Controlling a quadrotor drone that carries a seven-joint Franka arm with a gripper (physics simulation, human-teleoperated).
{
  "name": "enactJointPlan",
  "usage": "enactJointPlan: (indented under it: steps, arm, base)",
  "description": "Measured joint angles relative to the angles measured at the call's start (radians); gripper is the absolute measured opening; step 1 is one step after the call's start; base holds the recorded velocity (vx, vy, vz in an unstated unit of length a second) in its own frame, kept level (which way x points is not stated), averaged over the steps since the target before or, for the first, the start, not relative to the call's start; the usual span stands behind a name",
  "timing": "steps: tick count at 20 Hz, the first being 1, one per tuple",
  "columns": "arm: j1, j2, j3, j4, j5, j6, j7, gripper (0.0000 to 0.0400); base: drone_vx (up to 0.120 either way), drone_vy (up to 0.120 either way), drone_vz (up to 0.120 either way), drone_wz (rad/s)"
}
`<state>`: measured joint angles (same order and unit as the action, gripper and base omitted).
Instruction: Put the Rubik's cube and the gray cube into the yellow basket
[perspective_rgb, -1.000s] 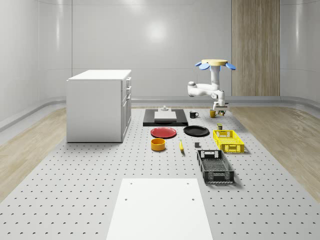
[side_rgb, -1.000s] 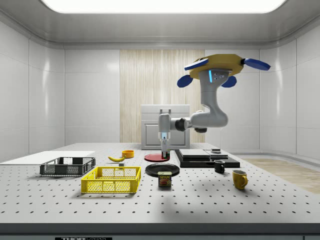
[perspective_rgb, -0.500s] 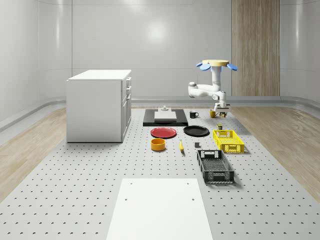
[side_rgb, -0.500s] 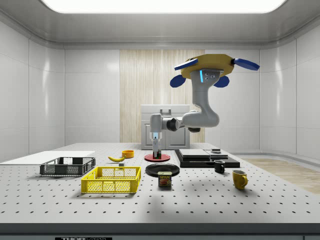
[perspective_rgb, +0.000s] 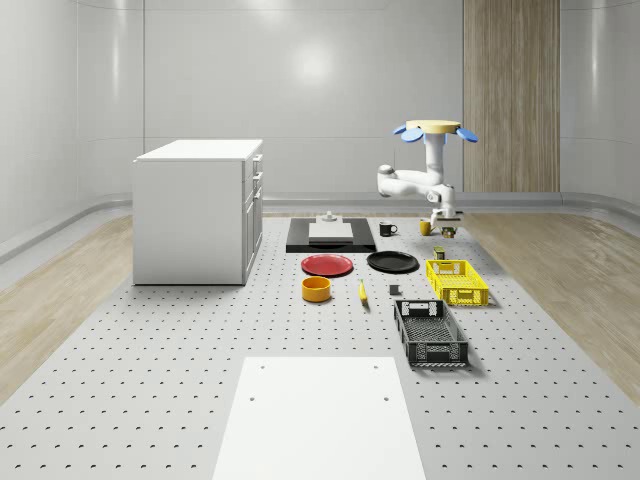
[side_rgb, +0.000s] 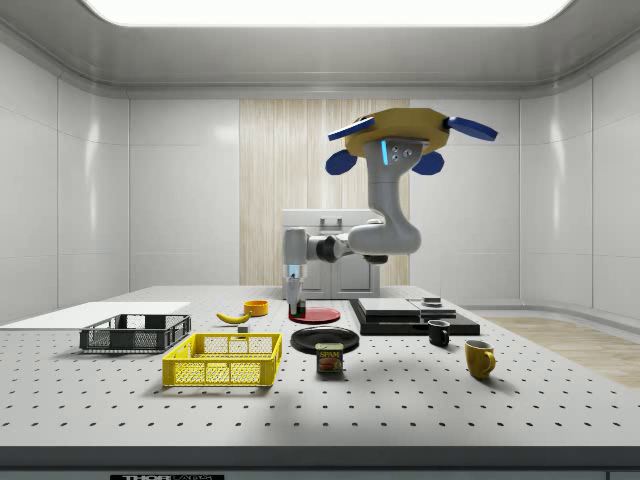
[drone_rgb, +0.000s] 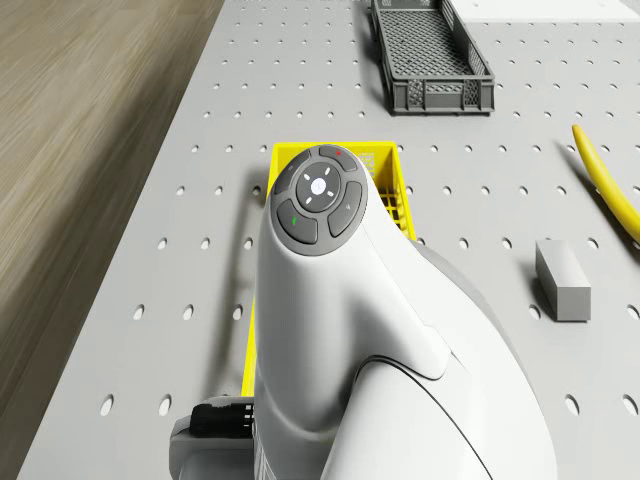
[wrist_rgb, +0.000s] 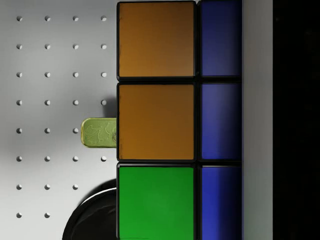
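In the side view, the yellow basket (side_rgb: 224, 360) is seen on the bench (side_rgb: 400, 400), left of the robot, with nothing visible in it. Just to its right, and well above the bench, the end effector (side_rgb: 292, 308) is pointed straight down. It is closed on the Rubik's cube (wrist_rgb: 156, 120). In the wrist view the cube is gripped close under the camera, showing two orange tiles, one green tile and a blue column. A dark finger (wrist_rgb: 295, 120) is pressed against its side. Below the cube, a green tin (wrist_rgb: 97, 132) and the rim of a black plate (wrist_rgb: 92, 215) are seen on the bench.

Further right, the arm (side_rgb: 370, 235) is bent. The forearm is held level out to the side view's left, the wrist is turned down, and the upper links are carried upright to the drone (side_rgb: 410, 135). The drone hovers high over the far right part of the bench, beyond the basket's far end.

In the whole-scene view, the gray cube (perspective_rgb: 394, 291) lies on the bench, apart from the basket. It sits between the banana (perspective_rgb: 362, 292) on its left and the basket on its right, just beyond the black crate (perspective_rgb: 431, 334).
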<state>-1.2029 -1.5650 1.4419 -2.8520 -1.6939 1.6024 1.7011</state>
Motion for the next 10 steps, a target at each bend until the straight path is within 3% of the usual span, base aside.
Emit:
enactJointPlan:
  steps: [2, 10]
  arm:
    - [0.000, -0.002, 0.000, 0.000, 0.001, 0.002, 0.000, 0.0325]
    - [-0.001, -0.008, 0.001, 0.000, 0.003, 0.008, 0.001, 0.0325]
  base:
    - [0.120, -0.120, 0.000, 0.000]
    - [0.120, 0.000, 0.000, 0.000]
